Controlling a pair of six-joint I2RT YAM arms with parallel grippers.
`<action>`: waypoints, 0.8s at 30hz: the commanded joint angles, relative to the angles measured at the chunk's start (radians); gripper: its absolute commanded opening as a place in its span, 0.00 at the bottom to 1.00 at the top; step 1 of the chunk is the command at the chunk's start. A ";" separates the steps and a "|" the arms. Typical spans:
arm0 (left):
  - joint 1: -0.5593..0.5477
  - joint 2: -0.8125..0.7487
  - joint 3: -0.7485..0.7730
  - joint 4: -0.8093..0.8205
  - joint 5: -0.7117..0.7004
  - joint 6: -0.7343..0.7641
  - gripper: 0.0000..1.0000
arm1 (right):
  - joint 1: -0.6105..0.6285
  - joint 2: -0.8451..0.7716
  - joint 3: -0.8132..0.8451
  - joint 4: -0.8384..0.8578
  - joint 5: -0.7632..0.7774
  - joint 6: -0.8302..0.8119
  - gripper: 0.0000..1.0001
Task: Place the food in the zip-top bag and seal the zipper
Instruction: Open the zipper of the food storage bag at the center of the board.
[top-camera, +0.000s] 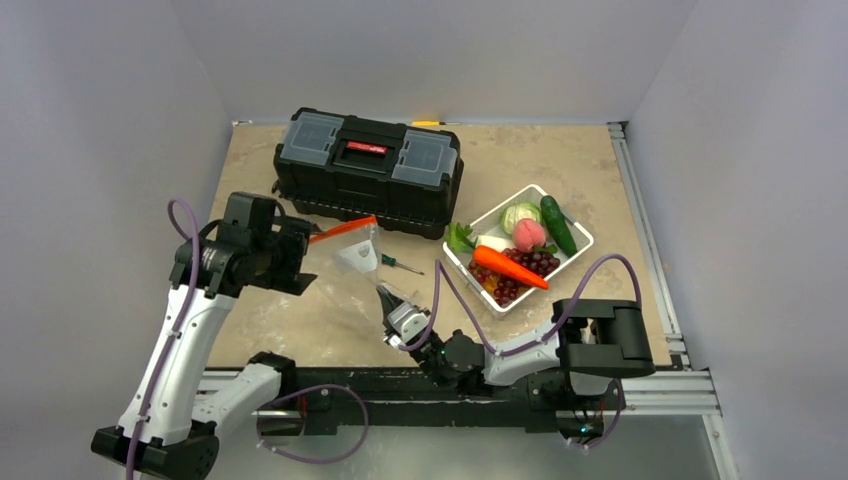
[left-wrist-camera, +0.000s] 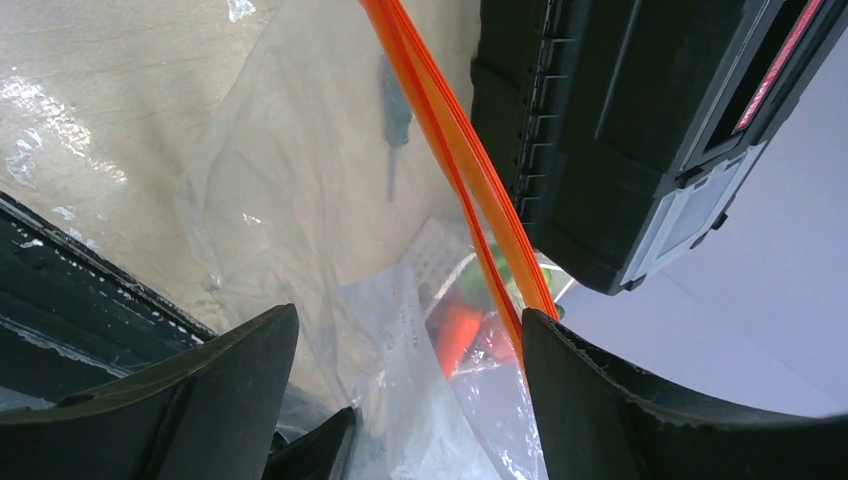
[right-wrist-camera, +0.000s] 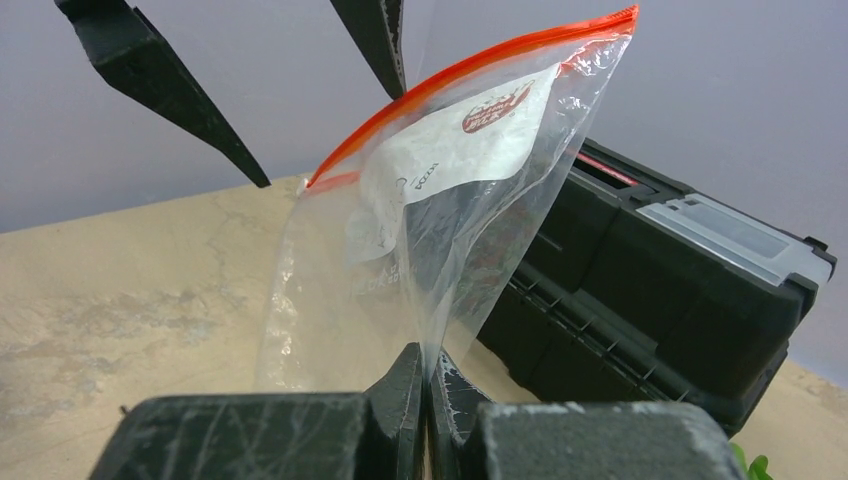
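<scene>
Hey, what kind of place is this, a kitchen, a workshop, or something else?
Most likely a robot lab test cell, not a kitchen: plain grey walls box in a tan table, two arms are bolted to a metal rail, and the props are a black toolbox and toy food.

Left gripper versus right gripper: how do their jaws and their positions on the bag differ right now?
The left gripper stands open, its jaws spread wide at the zipper; the right gripper is shut, pinching the plastic. The left gripper is at the top end of the zip-top bag; the right gripper grips its bottom edge. Both are at the same bag.
</scene>
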 joint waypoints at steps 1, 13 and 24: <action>0.008 -0.017 -0.044 0.068 0.028 -0.015 0.76 | 0.006 -0.025 -0.003 0.058 -0.001 -0.015 0.00; 0.017 -0.019 -0.065 0.075 -0.021 0.000 0.84 | 0.010 -0.025 -0.002 0.049 -0.004 -0.012 0.00; 0.080 0.004 -0.023 0.079 0.019 0.023 0.79 | 0.014 -0.025 0.012 0.030 -0.008 -0.022 0.00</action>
